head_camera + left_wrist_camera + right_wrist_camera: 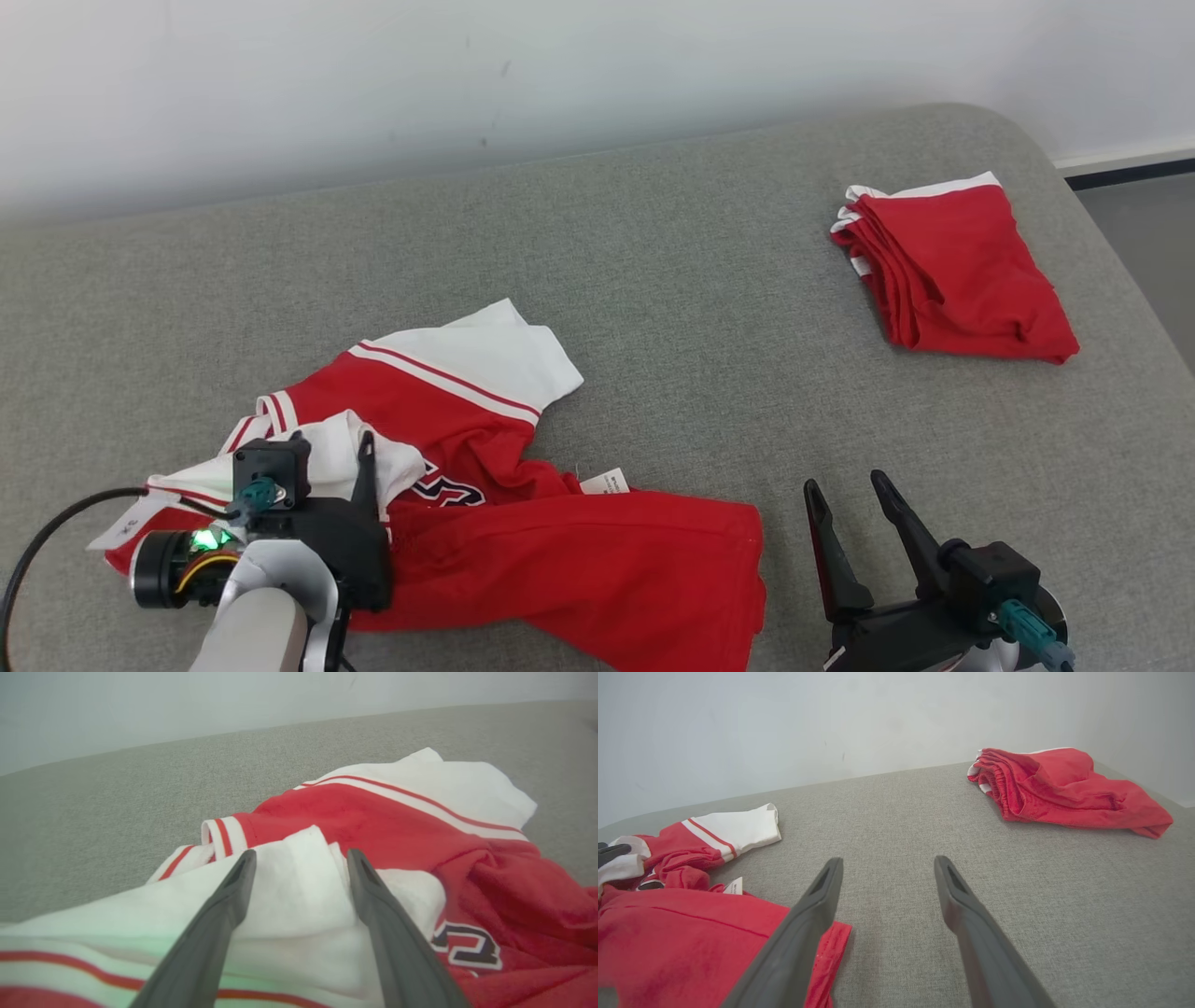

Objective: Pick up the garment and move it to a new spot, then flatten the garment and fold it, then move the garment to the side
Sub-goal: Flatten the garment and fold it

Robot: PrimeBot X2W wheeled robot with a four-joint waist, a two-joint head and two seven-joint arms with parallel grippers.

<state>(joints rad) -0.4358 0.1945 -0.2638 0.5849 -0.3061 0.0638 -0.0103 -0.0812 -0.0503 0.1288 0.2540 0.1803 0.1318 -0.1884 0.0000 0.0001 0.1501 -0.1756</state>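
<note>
Grey worktop [653, 280]; the garment [560, 560] lies ten-to-four o'clock under my left claw [299, 856], fingers wide. My right claw [845, 483], also wide, has its hem at nine o'clock.

The garment [579, 560] at lower left is bright red with white sleeves, thin red stripes on the white bands and navy lettering edged white. Upper right, the folded cloth [962, 271] is red with white trim. The surface [653, 280] is flecked grey.
</note>
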